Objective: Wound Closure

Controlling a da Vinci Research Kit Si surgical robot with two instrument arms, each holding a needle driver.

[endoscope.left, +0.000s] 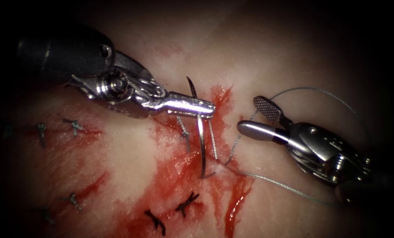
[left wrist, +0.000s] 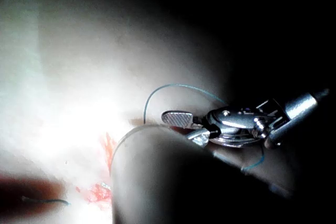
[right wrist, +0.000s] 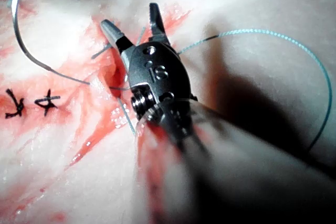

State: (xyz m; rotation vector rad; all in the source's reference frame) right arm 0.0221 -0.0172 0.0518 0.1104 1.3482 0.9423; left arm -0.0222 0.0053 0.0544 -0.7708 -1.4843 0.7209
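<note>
My left tool (endoscope.left: 208,109) reaches in from the upper left, shut on the curved needle (endoscope.left: 201,145) a short way below its point. The point rises above the jaws, and the body curves down to the tissue (endoscope.left: 130,150) at the cut (endoscope.left: 220,128), where the tail end meets the surface. Thread (endoscope.left: 285,185) runs from there to the right, and another length arcs over my right tool (endoscope.left: 249,114). That tool is open on the right of the cut and holds nothing. The right wrist view shows its spread jaws (right wrist: 129,17), the needle (right wrist: 23,45) and the thread (right wrist: 273,32).
Two dark finished stitches (endoscope.left: 185,202) lie lower on the cut, with older ones (endoscope.left: 75,127) on the far left. Red fluid (endoscope.left: 236,198) runs down the tissue. In the left wrist view the right tool (left wrist: 231,124) sits under a thread loop (left wrist: 178,86).
</note>
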